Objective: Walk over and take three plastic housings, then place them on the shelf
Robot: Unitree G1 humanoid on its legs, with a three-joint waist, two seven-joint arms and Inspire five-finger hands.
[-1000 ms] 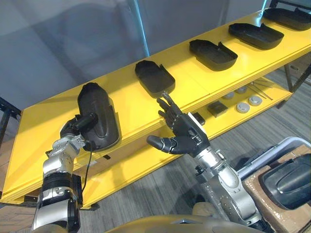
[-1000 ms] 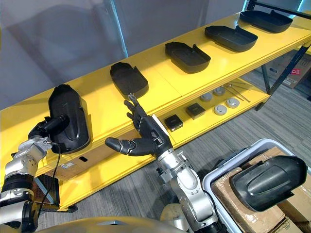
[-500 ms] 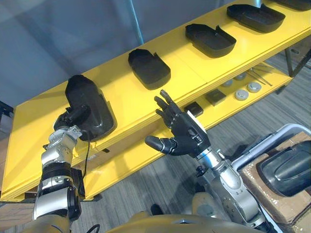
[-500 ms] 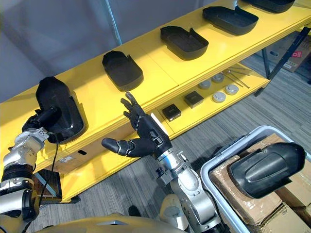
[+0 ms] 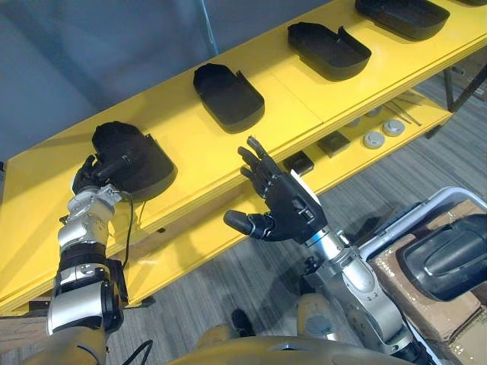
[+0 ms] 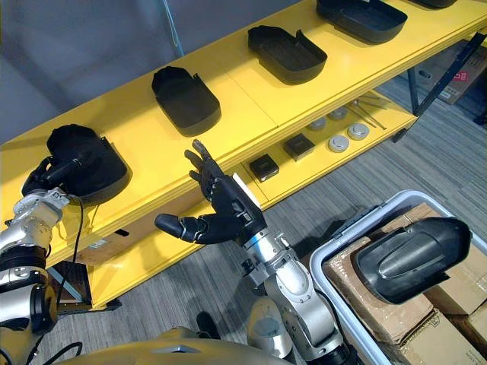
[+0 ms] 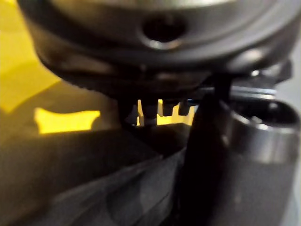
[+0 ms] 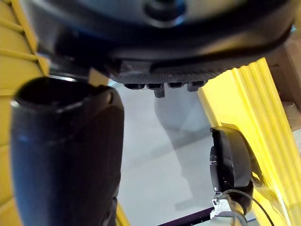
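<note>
I read one yellow shelf [image 5: 190,144]. Top board: black housings [image 5: 228,95] in a row, well apart. Lower board [image 5: 198,236]: black squares [image 6: 264,166], round discs [image 6: 338,143], thin rods [image 6: 370,103].

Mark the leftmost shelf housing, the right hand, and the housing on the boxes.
leftmost shelf housing [image 5: 144,163], left eye view, its domed top.
right hand [image 5: 291,207], left eye view, the hand's middle.
housing on the boxes [image 6: 411,255], right eye view, its rounded back.

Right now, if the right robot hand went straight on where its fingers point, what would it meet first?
Probably the front edge of the yellow shelf, then the open black housing just beyond. The right robot hand is open, fingers aimed that way; depth unclear.
</note>
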